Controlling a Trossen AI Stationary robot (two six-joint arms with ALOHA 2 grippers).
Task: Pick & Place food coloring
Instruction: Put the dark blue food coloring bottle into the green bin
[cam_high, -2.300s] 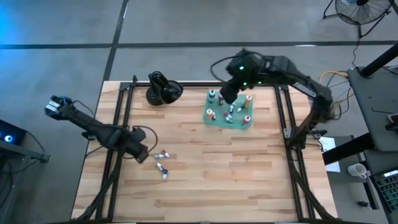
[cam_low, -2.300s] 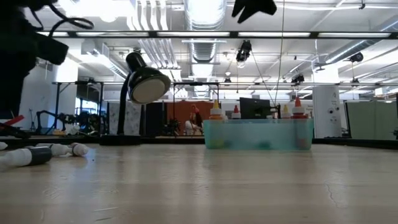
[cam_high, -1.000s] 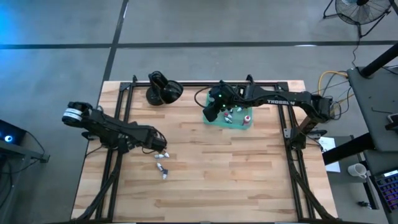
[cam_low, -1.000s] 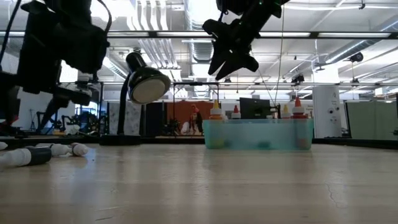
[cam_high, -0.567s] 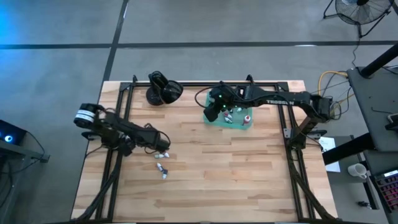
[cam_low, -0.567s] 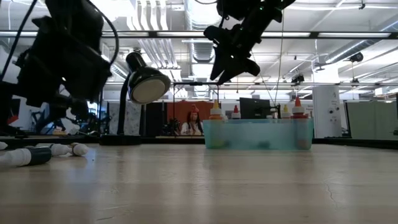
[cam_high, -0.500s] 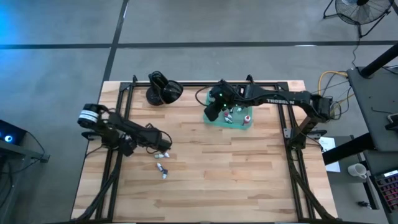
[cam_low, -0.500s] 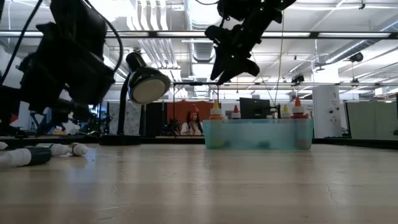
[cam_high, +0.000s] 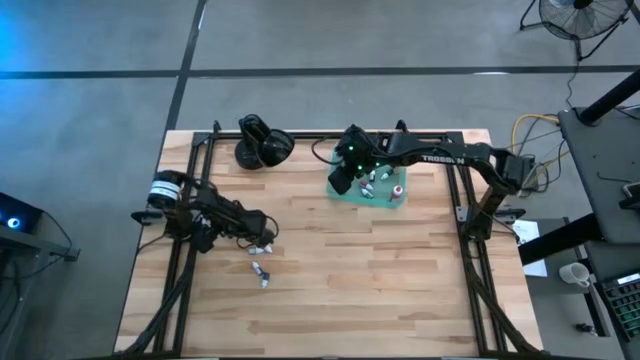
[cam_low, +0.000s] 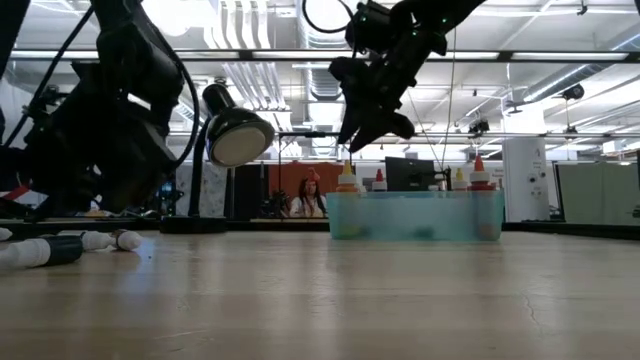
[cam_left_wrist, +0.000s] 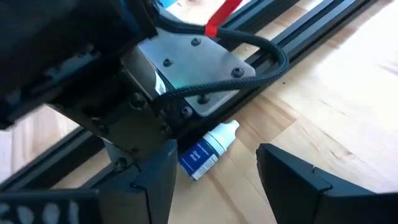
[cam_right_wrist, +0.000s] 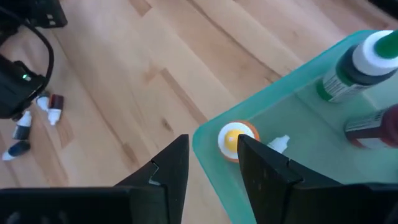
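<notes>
Left gripper (cam_left_wrist: 214, 180) spread, empty, low over blue-labelled bottle (cam_left_wrist: 209, 148) lying at table's 9 o'clock; more loose bottles (cam_high: 261, 273) just beside.

Right gripper (cam_right_wrist: 211, 163) part-spread, empty, above teal tray (cam_right_wrist: 261, 109) at 1 o'clock, orange-capped bottle (cam_right_wrist: 238, 139) under it.

Risk: round bottle may roll off closing fingers.

Label print unreadable.

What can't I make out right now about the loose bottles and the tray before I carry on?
- High view: the left end effector covers part of the loose bottles; count unclear.
- High view: the right end effector hides the tray corner.
- Low view: tray contents blurred behind its wall.
- Left wrist view: the blue-labelled bottle's label print unreadable.
</notes>
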